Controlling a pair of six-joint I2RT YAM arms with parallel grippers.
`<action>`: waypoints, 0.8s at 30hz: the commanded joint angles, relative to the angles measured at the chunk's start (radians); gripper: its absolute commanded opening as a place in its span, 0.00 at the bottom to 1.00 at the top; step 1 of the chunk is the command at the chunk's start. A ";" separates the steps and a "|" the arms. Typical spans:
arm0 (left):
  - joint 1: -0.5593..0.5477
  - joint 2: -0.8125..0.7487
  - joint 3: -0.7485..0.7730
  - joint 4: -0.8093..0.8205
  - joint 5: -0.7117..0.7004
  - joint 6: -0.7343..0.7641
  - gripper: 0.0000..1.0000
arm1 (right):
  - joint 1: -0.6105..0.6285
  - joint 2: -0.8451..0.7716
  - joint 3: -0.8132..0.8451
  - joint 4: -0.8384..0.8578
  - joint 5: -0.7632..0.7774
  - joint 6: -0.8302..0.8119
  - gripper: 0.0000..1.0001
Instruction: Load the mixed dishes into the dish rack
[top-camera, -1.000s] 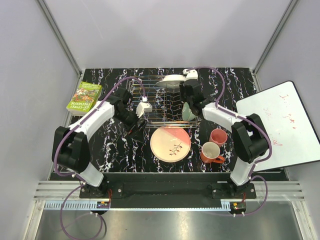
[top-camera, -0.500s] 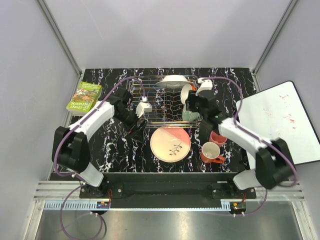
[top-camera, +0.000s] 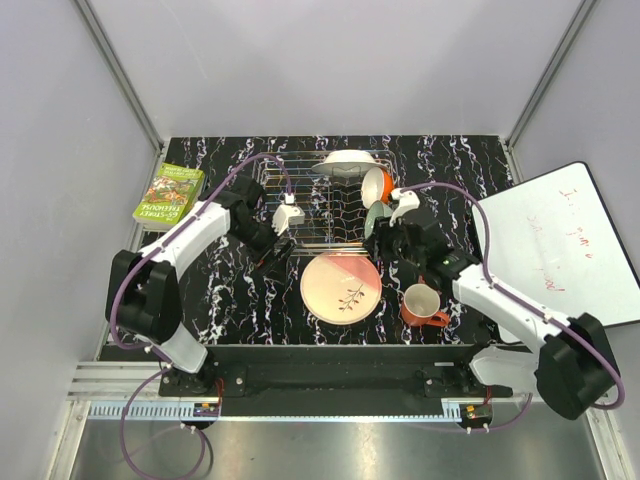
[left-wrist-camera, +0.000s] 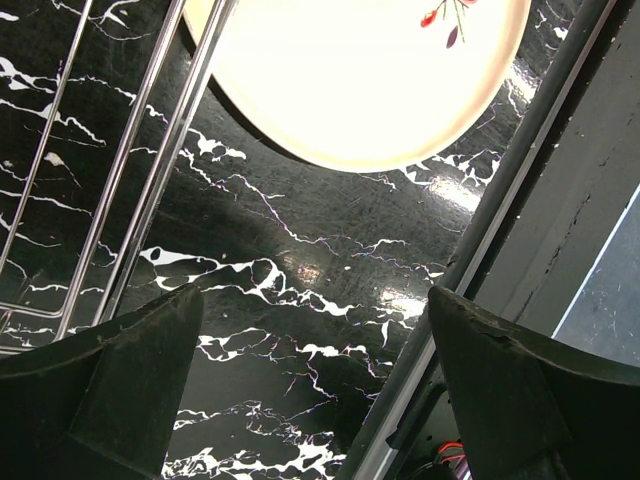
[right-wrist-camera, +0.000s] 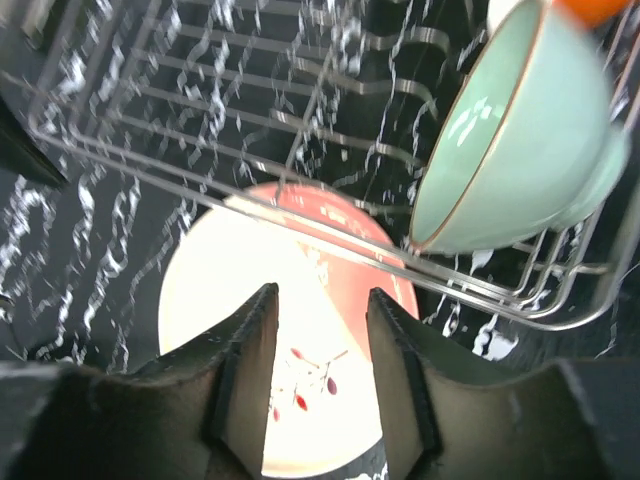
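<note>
Dish rack (top-camera: 318, 212) holds pale green bowl (right-wrist-camera: 500, 140); whiteboard (top-camera: 555, 250) scrawl illegible.

Work surface: glossy black rectangular tabletop with white marble-like veining (top-camera: 225, 300); soft glare is noted on it in the left wrist view. It is enclosed at back and sides by plain pale grey wall panels (top-camera: 330, 60), joined by silver aluminium posts (top-camera: 120, 70). A green paperback book (top-camera: 168, 195) is seen at the far left corner. A white rectangular board with faint red marks (top-camera: 560, 250) is set askew at the right edge. A toothed aluminium rail (top-camera: 330, 410) is recorded along the near edge. Lighting is even and diffuse.
</note>
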 joint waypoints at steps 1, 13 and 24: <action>0.004 -0.007 0.002 0.021 -0.011 0.014 0.99 | 0.020 0.047 -0.002 -0.029 -0.045 0.022 0.51; 0.004 -0.047 -0.092 0.027 -0.019 0.032 0.99 | 0.030 0.111 -0.001 -0.050 -0.036 0.026 0.50; 0.021 0.096 0.023 0.098 -0.059 0.013 0.99 | 0.030 0.216 0.077 -0.043 0.133 -0.003 0.50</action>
